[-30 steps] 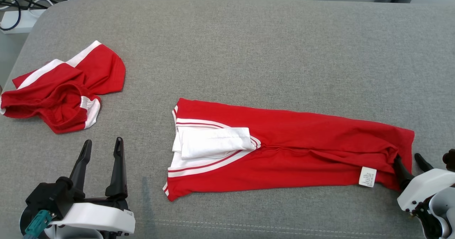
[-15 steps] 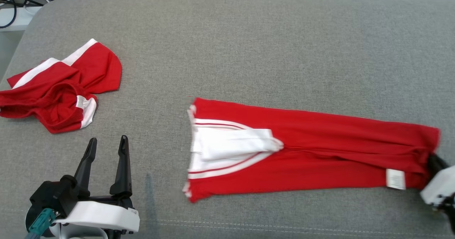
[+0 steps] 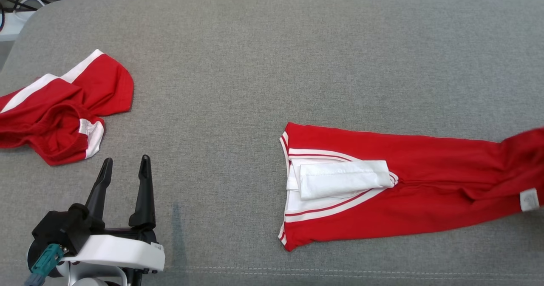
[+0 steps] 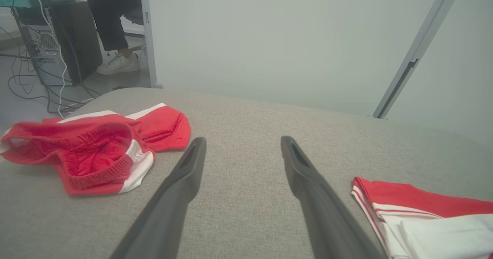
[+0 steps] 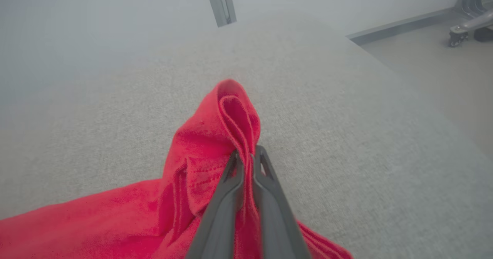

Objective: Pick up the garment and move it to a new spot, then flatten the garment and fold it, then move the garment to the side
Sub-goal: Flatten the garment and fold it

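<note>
Far left on the grey pad (image 3: 263, 56): a crumpled heap of red shorts (image 3: 63, 111) with white side bands, elastic waist gaping open toward the front. Off the pad's left corner, in the left wrist view: a computer tower (image 4: 46, 39), loose cables (image 4: 59, 97), a person's leg and white shoe (image 4: 117, 63).

Just right of the shorts, near the front edge: left claw (image 3: 126, 159), spread wide, gripping nothing, fingers pointing away across the pad, apart from both pieces of cloth.

Past a bare stretch of pad, right of centre: red shirt (image 3: 425, 179), laid lengthwise as a long folded strip. Left end edged with white and red stripes, white sleeve (image 3: 344, 179) folded on top of it. Flat on the pad for most of its length. Small white label (image 3: 529, 199) close to the right edge of the head view. Far right end bunched and raised, running out of that view.

At that raised end, in the right wrist view: right claw (image 5: 246, 157), pinched almost closed on a folded ridge of the shirt's red cloth, fold standing up beyond the fingertips, grey pad beneath.
</note>
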You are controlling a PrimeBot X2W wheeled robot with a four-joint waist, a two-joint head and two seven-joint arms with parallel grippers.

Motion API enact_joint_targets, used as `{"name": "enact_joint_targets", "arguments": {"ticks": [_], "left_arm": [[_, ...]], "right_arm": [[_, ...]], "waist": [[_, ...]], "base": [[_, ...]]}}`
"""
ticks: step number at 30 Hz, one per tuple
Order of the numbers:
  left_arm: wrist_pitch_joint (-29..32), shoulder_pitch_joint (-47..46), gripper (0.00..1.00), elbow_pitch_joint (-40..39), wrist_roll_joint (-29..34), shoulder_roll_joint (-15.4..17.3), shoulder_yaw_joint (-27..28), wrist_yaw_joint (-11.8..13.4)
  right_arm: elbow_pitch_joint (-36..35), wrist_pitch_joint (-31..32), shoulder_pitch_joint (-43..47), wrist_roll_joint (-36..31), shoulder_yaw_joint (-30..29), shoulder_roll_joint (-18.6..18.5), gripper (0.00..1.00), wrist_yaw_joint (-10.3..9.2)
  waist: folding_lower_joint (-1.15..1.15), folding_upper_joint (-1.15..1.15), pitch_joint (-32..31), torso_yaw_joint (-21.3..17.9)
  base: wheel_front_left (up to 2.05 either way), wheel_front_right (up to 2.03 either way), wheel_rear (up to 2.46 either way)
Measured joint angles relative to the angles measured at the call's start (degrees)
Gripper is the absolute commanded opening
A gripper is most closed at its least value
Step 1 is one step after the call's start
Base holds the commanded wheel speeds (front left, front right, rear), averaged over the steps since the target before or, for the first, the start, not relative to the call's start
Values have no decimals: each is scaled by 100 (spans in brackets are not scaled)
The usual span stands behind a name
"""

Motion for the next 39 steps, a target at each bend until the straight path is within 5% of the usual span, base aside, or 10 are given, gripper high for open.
{"name": "enact_joint_targets", "arguments": {"ticks": [10,14,18,31,32,33,34,39], "left_arm": [[1,1,100,3,24,21,14,-8],[1,-3,100,27,24,10,-19,-53],[2,-28,100,113,24,-18,-93,-109],[32,-233,100,378,30,-163,-300,-308],[32,-233,100,383,30,-169,-303,-310],[32,-233,100,389,30,-174,-305,-311],[32,-234,100,400,30,-180,-305,-312],[32,-235,100,424,30,-186,-297,-353]], "right_arm": [[-3094,576,67,76,884,962,0,-8],[-3741,843,294,-81,1195,1546,0,-8],[-3617,957,351,-357,1558,2184,0,-8],[-2408,835,-45,-599,2408,2354,0,-8],[-2341,824,-79,-561,2455,2354,24,-8],[-2317,825,-92,-471,2527,2348,70,-9],[-2325,824,-100,-315,2626,2345,100,-9],[-2760,824,-166,524,2893,2357,100,-9]], "waist": [[0,0,-95,-59],[0,0,-102,1],[0,0,-126,119],[0,0,-176,378],[0,0,-174,379],[0,0,-171,379],[0,0,-169,376],[0,0,-168,329]], "base": [[0,0,0],[0,0,0],[0,0,0],[0,0,0],[0,0,0],[0,0,0],[0,0,0],[0,0,0]]}}
